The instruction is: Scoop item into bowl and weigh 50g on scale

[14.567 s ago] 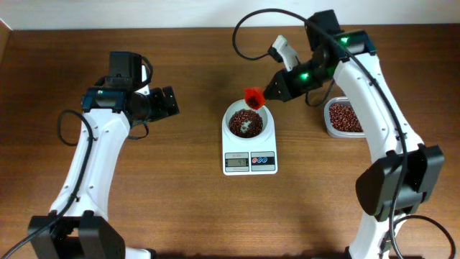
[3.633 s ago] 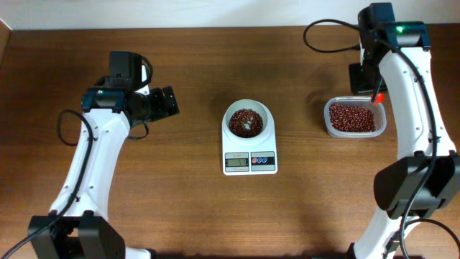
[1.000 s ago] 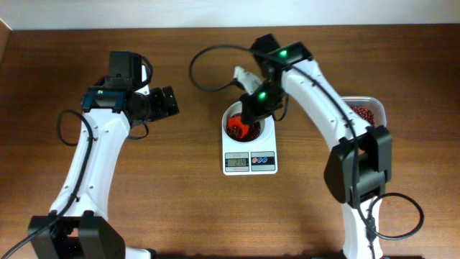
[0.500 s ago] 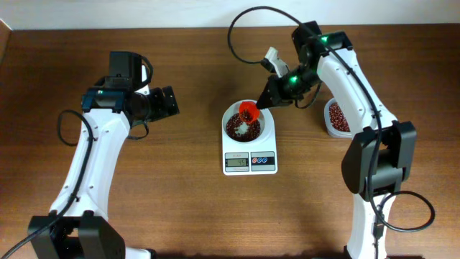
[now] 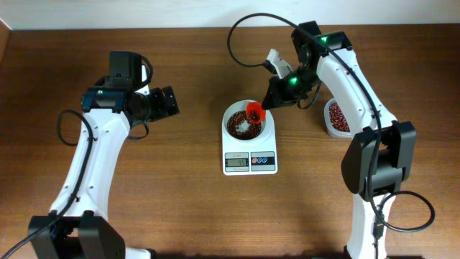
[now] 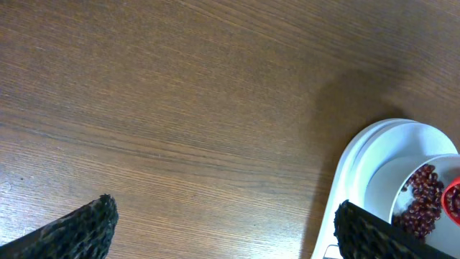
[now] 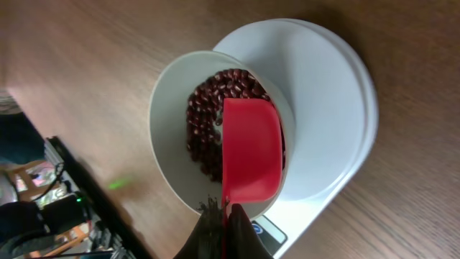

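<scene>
Many beans (image 7: 203,129) in bowl (image 7: 164,115) under red scoop (image 7: 250,151) clamped by right gripper (image 7: 221,213); left gripper (image 5: 169,101) spread wide, empty.

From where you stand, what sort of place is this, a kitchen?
Probably a robotics lab bench, not a kitchen: two white robot arms with trailing cables stand at a wooden table, and the right pincer holds a red scoop over a bowl of beans on a scale.
</scene>
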Action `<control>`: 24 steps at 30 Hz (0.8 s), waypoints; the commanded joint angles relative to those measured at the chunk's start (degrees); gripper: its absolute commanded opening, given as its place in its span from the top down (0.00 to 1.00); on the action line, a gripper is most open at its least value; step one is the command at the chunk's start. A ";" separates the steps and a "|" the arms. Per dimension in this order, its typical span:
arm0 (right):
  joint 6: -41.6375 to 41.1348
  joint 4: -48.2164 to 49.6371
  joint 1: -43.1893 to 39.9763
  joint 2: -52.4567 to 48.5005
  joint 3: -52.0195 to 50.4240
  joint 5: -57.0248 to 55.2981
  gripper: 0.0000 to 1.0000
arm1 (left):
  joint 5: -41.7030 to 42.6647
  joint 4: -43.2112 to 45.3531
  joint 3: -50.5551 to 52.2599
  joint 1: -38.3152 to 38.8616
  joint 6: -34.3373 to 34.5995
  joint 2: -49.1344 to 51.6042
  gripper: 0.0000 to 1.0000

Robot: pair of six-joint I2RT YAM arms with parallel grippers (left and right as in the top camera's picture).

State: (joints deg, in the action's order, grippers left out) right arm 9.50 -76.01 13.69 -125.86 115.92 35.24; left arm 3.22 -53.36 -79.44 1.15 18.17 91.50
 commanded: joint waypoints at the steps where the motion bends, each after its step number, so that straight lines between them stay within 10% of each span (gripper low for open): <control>1: 0.76 0.68 0.00 -0.90 -0.52 -2.97 0.96 | 0.42 0.11 -0.26 0.17 -0.22 0.52 0.01; 24: 8.35 -4.37 0.15 0.07 3.41 6.54 0.96 | 0.42 0.09 -0.26 0.24 -0.22 0.52 0.01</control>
State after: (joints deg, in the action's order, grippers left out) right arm 14.68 -79.35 13.69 -125.86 116.66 39.70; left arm 3.22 -53.36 -79.44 1.15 18.17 91.50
